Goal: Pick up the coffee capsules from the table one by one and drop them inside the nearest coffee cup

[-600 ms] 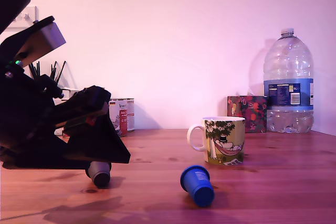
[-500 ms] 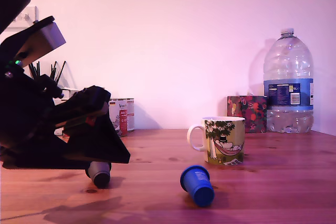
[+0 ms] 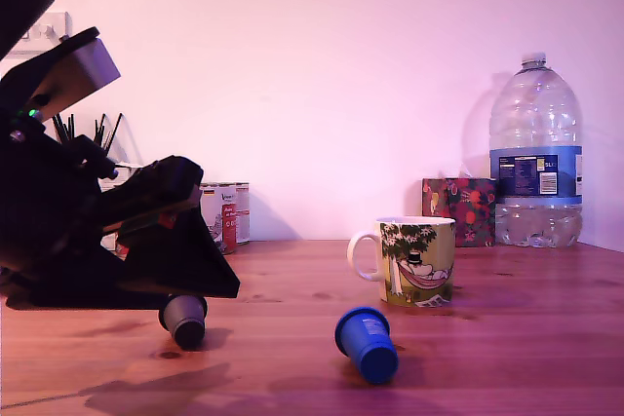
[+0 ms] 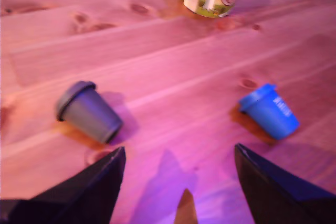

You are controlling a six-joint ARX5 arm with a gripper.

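On the reddish-brown table (image 3: 546, 338), grainy and knotted, a pale wall rises behind a water bottle (image 3: 535, 153), a patterned box (image 3: 458, 209) and printed tins (image 3: 226, 213) (all well back). The grey capsule (image 4: 88, 111) lies on its side just under the gripper (image 4: 178, 182), rim away from the camera in the wrist view. The blue capsule (image 3: 367, 344) also lies tipped, rim toward the white mug (image 3: 414, 260), which stands upright nearby. The jaws stand spread wide, holding nothing.
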